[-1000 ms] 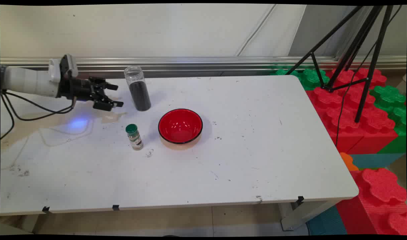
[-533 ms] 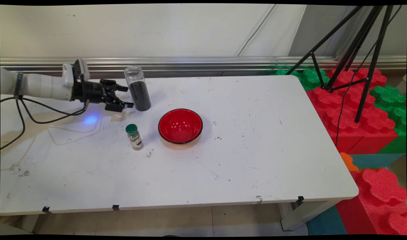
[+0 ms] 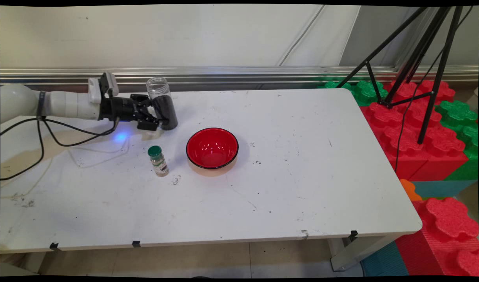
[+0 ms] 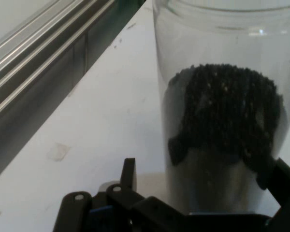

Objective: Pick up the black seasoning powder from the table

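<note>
Hand [image 3: 158, 116] advanced right since a second ago, now at tall clear jar [image 3: 162, 103] of dark granules, far left on surface [image 3: 302, 176]. Fingers spread either side of jar, not clenched. Green-capped spice bottle [image 3: 158, 161], red bowl [image 3: 212, 148] nearer camera, untouched.

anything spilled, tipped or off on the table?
Small dark specks lie on the table beside the green-capped spice bottle and right of the red bowl, like spilled grains. Clear jar, bottle and bowl stand upright.
</note>
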